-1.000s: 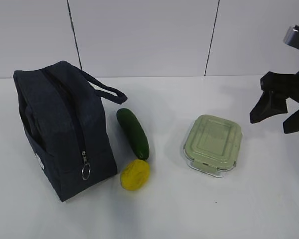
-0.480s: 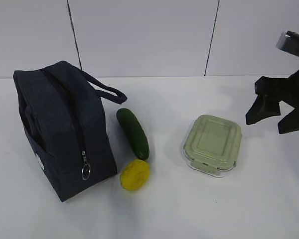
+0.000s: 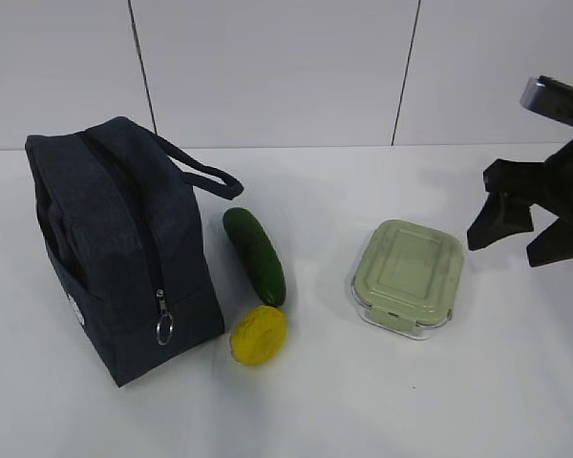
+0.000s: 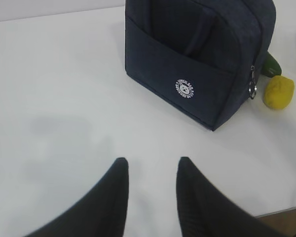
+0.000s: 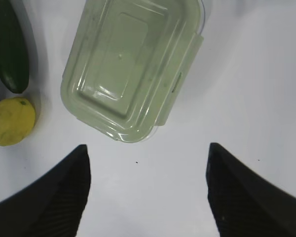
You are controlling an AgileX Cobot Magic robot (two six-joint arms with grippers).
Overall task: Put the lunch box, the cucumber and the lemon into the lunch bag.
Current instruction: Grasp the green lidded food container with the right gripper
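Note:
The navy lunch bag (image 3: 115, 243) stands at the left of the table, its zipper closed and the ring pull (image 3: 165, 329) hanging at the front. Beside it lie the dark green cucumber (image 3: 255, 254) and the yellow lemon (image 3: 258, 335). The lunch box (image 3: 408, 275) with its pale green lid sits right of centre. My right gripper (image 3: 516, 234) hangs open above the table just right of the lunch box (image 5: 130, 69), nothing between its fingers. My left gripper (image 4: 152, 165) is open and empty over bare table, short of the lunch bag (image 4: 202, 54); the lemon (image 4: 278, 92) shows beyond.
White table (image 3: 363, 401) with a grey panelled wall behind. In the left wrist view the table's front edge (image 4: 281, 212) shows at the lower right.
The right gripper has moved a little left and down toward the lunch box. Nothing on the table has shifted.

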